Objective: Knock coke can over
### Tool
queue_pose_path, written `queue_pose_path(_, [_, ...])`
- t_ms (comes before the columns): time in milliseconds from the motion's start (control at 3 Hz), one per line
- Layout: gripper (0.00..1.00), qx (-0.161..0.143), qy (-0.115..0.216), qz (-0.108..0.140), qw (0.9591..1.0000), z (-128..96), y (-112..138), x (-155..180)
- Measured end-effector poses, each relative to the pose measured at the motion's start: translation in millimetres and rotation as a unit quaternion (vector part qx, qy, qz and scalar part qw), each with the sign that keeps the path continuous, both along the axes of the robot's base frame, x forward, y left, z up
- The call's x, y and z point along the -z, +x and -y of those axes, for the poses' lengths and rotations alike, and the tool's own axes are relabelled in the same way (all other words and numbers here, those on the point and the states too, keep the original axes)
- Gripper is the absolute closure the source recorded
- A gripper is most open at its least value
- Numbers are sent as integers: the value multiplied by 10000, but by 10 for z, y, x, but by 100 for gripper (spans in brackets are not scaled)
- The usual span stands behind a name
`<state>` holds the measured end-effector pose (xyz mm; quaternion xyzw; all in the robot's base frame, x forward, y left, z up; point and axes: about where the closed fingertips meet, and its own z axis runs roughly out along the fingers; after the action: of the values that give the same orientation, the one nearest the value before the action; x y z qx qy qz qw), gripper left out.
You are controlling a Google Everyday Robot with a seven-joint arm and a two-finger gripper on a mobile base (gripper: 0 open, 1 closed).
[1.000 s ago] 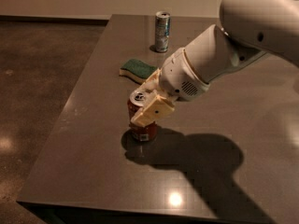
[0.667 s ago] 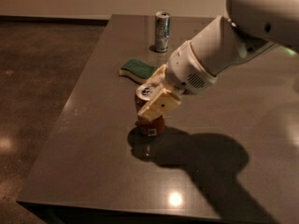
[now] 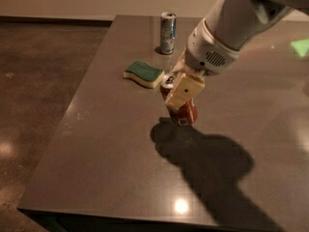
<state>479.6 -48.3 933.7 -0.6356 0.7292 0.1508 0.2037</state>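
The coke can (image 3: 186,113) is red-orange with a silver top and a small white patch near its base. It stands near the middle of the dark table (image 3: 104,149), tilted, with its top leaning to the upper left. My gripper (image 3: 179,97) comes down from the upper right and is closed around the can's upper part. One beige finger (image 3: 185,89) lies across the front of the can and hides much of it. The can's base is at or just above the tabletop; I cannot tell which.
A taller silver-and-blue can (image 3: 167,33) stands upright at the back of the table. A green and yellow sponge (image 3: 144,74) lies just left of the gripper. The table's left edge drops to a brown floor. The arm's shadow falls on the table's front right.
The gripper and the coke can have moved right and toward the back of the table together. The can has gone from nearly upright to clearly tilted.
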Motion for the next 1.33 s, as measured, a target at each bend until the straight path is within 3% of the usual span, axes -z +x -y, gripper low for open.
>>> queue_pose_path(333, [100,83,-915,6,9958,182,81,55])
queue_pose_path(667, [100,13,-1702,-32,9854,320,106,174])
queue_pose_path(1000, [76,-104,-2298,-154,9731,418,148,357])
queue_pose_path(1333, [53,-166,-2516,-207,9675,452,172,459])
